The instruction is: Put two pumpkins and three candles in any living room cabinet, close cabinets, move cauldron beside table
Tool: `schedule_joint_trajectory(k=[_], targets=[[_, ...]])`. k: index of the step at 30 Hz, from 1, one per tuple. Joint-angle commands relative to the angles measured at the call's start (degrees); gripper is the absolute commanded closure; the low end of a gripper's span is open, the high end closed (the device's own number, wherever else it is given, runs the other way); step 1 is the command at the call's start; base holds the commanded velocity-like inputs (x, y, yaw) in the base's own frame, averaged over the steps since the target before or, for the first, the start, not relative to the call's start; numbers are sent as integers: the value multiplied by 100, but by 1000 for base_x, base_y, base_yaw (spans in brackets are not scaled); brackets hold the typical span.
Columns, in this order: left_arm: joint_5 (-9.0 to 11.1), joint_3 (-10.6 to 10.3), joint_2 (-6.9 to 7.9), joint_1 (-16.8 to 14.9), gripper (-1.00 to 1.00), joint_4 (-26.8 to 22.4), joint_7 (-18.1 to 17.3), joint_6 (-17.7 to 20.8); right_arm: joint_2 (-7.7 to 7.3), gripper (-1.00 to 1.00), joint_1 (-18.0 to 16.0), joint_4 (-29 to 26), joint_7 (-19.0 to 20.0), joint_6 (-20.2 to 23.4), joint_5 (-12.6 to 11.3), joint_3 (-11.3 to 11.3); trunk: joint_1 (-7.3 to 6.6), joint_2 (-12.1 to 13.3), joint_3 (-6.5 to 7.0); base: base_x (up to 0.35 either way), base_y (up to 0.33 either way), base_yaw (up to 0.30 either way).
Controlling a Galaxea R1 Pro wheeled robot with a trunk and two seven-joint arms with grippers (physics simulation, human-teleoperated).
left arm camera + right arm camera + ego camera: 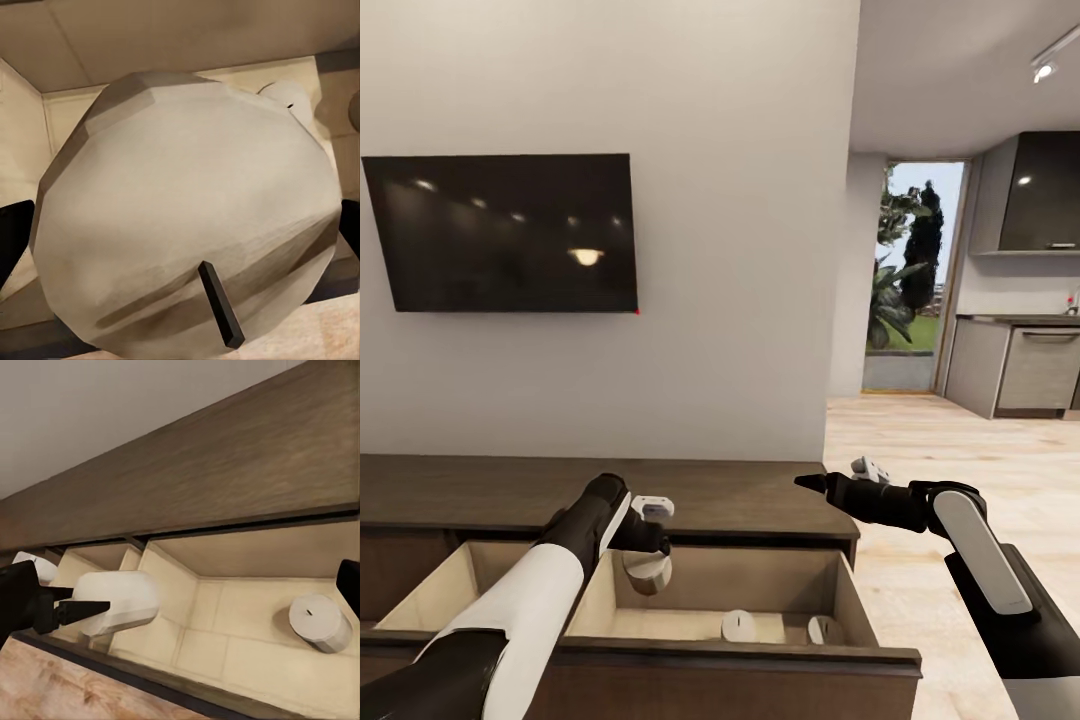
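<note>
Left gripper (648, 568) clamped on a pale candle (649, 573), held above the cabinet's (740, 660) open drawer near its front edge. Two more candles (739, 626) lie on the drawer floor toward its right front corner. Right gripper (810, 482) hangs over the cabinet top's right end, empty; its jaw gap cannot be told.

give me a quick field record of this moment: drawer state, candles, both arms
cabinet: long low dark-brown wooden cabinet under the wall-mounted black TV
drawer: pull-out drawer with pale beige interior, open
candles in drawer: two short white round candles, one beside the other, on the drawer floor
held candle: third white candle above the open drawer
left end effector: shut on the held candle
right end effector: over the cabinet's top right end, holding nothing, open
pending: release candle, close drawer
</note>
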Motion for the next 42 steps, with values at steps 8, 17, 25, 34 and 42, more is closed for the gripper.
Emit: schedule_joint_trajectory(k=[8,17,25,34,42], targets=[[-62,13,-4,-3,100,-9,-51,18,-9,-100,-5,-5,-60,4,-57,7,0,-3,-7,41,3,0],[-62,13,-2,-3,100,-22,-44,18,-1,-100,-5,-7,-60,4,-57,7,23,-15,-207,2,0,0],[-62,13,-5,-3,100,-16,-43,18,-3,-100,-5,-5,-60,4,-57,7,44,-26,-384,0,0,0],[-54,13,-8,-3,100,-25,-43,18,0,-100,-5,-6,-62,4,-57,7,67,-38,-583,0,0,0],[-51,13,-10,2,100,-50,20,18,0,-100,-5,-5,-60,4,-57,15,77,-43,-672,0,0,0]])
